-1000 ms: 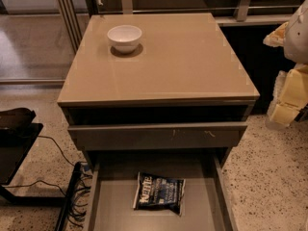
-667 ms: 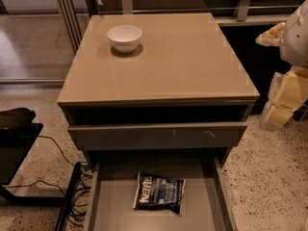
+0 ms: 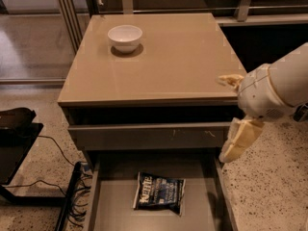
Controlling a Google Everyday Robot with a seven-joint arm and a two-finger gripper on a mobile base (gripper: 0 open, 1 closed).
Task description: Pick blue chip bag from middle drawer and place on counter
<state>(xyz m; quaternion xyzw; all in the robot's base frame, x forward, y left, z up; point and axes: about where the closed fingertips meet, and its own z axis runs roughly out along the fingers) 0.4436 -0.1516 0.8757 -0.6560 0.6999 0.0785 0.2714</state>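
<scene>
Arm swings in from the right, bag untouched

Leftward is where the arm [image 3: 281, 81] has travelled since a second ago. Then it sat at the right border of the view; now its white wrist hangs just beside the front right corner of the worktop [image 3: 183, 57]. The claw [image 3: 223, 119] is spread wide and grips nothing. One pale yellow finger [image 3: 230, 80] sits level with the worktop's right edge near that corner. The other [image 3: 240, 139] hangs lower, beside the right end of the shut drawer with the scratched front [image 3: 149, 136].

The blue chip bag [image 3: 159, 198] has not shifted. It lies flat on the floor of the pulled-out middle drawer [image 3: 113, 213], about midway between the two side walls and touching neither, with its white lettering at the left end. The claw is up and to the right of the bag — well apart from it.

On the back left part of the worktop the white bowl [image 3: 125, 36] stands upright, where it stood before. Speckled floor [image 3: 269, 191] surrounds the cabinet, and dark cables [image 3: 72, 201] trail just left of the open drawer.
</scene>
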